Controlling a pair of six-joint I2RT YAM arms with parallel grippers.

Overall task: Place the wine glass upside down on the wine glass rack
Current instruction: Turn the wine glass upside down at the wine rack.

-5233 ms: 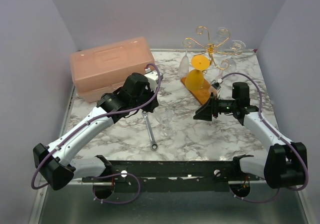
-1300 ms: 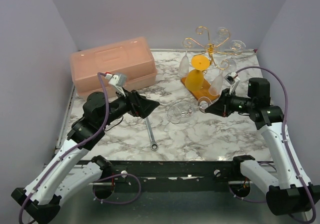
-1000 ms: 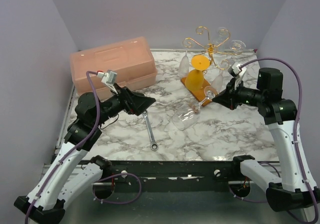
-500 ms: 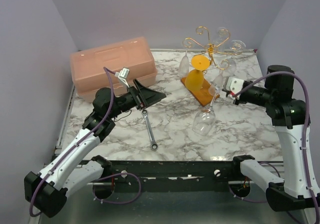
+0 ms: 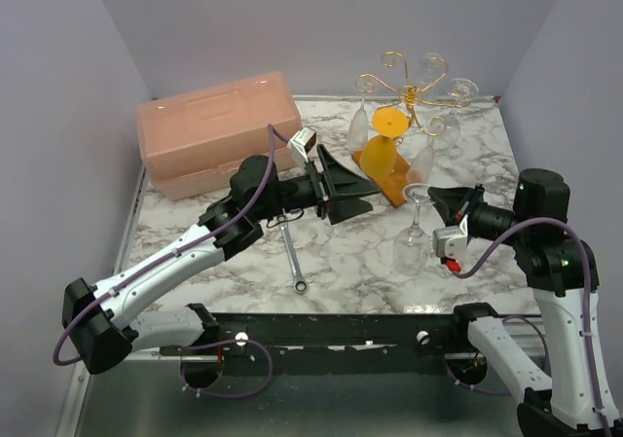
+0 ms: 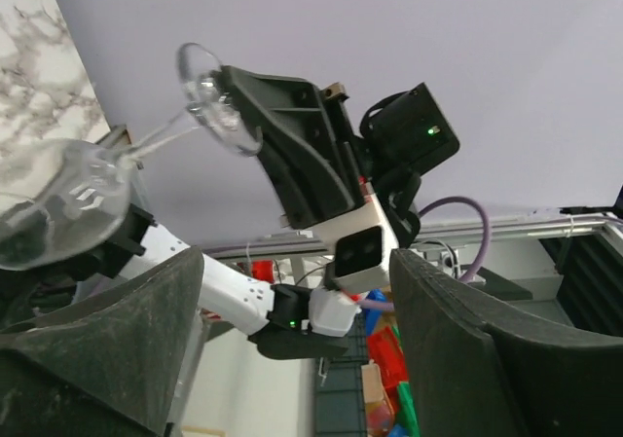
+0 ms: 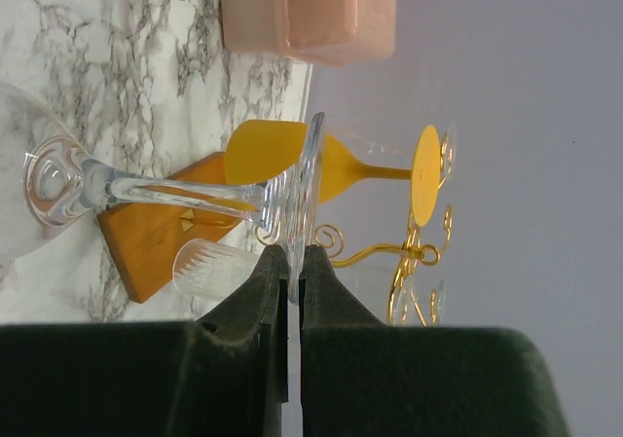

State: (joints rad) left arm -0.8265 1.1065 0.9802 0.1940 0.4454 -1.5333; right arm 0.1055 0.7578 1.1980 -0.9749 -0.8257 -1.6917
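Observation:
A clear wine glass hangs bowl down over the marble, its foot pinched by my right gripper, which is shut on it. In the right wrist view the gripper clamps the foot's rim and the stem runs left. The wine glass rack stands behind on its orange-brown base, carrying an orange glass and several clear ones. My left gripper is open and holds nothing, just left of the rack base. In its wrist view, the left gripper faces the held glass.
A pink plastic toolbox sits at the back left. A metal wrench lies on the marble table under my left arm. Purple walls close in the sides and back. A clear glass hangs from the rack close to the held one.
My right gripper has taken the wine glass from my left gripper, turned it bowl down and drawn back to the right. The left arm has swung right toward the rack base.

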